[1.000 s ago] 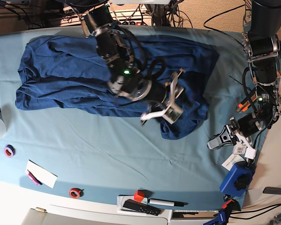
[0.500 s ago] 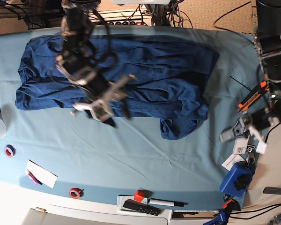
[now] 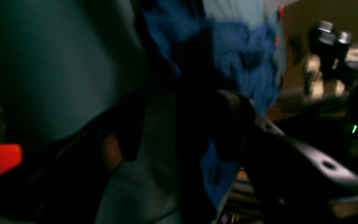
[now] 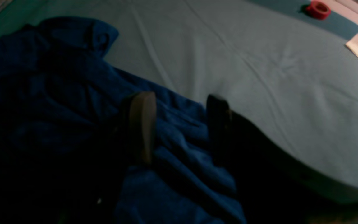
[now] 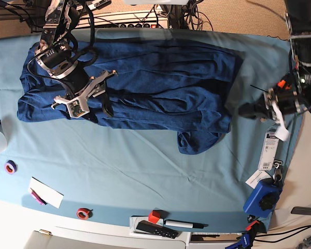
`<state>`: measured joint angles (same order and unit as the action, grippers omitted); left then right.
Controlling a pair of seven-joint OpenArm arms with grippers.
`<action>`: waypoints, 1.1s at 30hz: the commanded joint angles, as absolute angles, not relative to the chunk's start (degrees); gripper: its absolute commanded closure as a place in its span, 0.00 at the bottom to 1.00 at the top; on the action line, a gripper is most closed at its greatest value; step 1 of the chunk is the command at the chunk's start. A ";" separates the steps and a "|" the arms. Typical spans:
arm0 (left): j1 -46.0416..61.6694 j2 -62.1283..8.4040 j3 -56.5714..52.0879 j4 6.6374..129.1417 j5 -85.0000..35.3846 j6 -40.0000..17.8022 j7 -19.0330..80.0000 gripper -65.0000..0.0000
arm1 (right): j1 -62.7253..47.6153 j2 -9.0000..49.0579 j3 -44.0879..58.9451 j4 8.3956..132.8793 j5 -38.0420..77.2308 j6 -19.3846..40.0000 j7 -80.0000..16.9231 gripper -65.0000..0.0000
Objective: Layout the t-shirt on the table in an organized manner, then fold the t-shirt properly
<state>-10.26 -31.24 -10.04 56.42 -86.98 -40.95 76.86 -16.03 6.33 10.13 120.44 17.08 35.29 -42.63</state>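
Observation:
The dark navy t-shirt (image 5: pixel 145 83) lies wrinkled across the far half of the table (image 5: pixel 135 166), with a bunched fold (image 5: pixel 197 141) at its near right corner. My right gripper (image 5: pixel 99 110) hovers open over the shirt's near left edge. In the right wrist view the right gripper (image 4: pixel 179 124) has its fingers apart over the t-shirt (image 4: pixel 57 93), with blue cloth lying under and between them. My left gripper (image 5: pixel 249 110) is at the table's right edge, apart from the shirt. The left wrist view is dark and blurred; the left gripper (image 3: pixel 182 133) stands wide, with the t-shirt (image 3: pixel 238 56) beyond it.
Along the near edge lie a purple tape roll (image 5: pixel 10 167), a white paper (image 5: pixel 45 192), a red tape roll (image 5: pixel 83 212), a red block (image 5: pixel 154 216), a black remote (image 5: pixel 155 229) and a marker (image 5: pixel 184 224). A blue object (image 5: pixel 262 199) and tags (image 5: pixel 269 150) sit at the right.
My right arm has swung from the shirt's middle to its left part. My left arm has moved up along the right edge and its jaws look wider.

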 commanded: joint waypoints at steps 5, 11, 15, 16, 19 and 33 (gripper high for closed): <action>-8.45 -31.44 -9.54 66.72 -85.00 -40.00 80.00 0.44 | -15.55 6.66 10.35 121.51 18.17 35.29 -41.30 0.59; -8.56 -31.46 -9.54 72.27 -79.72 -38.68 79.13 0.44 | -15.55 6.66 10.35 121.51 18.17 35.27 -41.87 0.59; -8.56 -31.44 -9.54 73.14 -78.43 -36.77 78.39 0.44 | -15.55 6.63 10.35 121.51 18.17 35.11 -42.06 0.59; -8.56 -31.44 -9.54 73.47 -77.52 -36.16 78.39 0.44 | -15.55 6.63 10.35 121.51 18.17 35.03 -42.09 0.59; -8.54 -31.44 -9.54 74.41 -76.16 -35.77 78.35 0.44 | -15.55 6.63 10.35 121.51 18.15 34.41 -42.81 0.59; -4.71 -31.11 -9.54 75.94 -73.28 -33.43 75.35 0.45 | -15.55 6.63 10.35 121.51 17.93 33.54 -43.31 0.59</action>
